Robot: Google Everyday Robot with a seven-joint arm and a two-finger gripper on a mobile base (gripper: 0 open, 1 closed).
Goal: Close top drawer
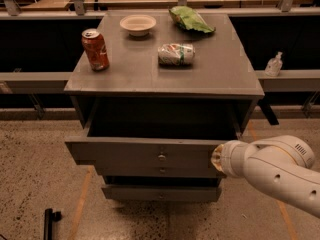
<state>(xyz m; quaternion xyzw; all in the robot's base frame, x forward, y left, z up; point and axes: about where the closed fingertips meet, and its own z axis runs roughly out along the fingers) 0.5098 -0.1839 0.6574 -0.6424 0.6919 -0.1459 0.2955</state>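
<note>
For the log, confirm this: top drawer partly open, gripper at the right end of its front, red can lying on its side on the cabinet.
Not quite. In the camera view the red can stands upright. The top drawer is partly open, the gripper at its right end.

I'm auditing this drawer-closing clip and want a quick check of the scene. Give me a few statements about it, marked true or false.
1. The top drawer is fully shut. False: it stands partly open, and its dark inside shows.
2. The gripper is at the right end of the top drawer's front panel. True.
3. The red can lies on its side. False: it stands upright. The green-and-white can is the one lying down.
4. The white bowl sits on the cabinet top, farther back than both cans. True.
5. The green bag is inside the top drawer. False: it lies on the cabinet top, near the far right corner.
</note>
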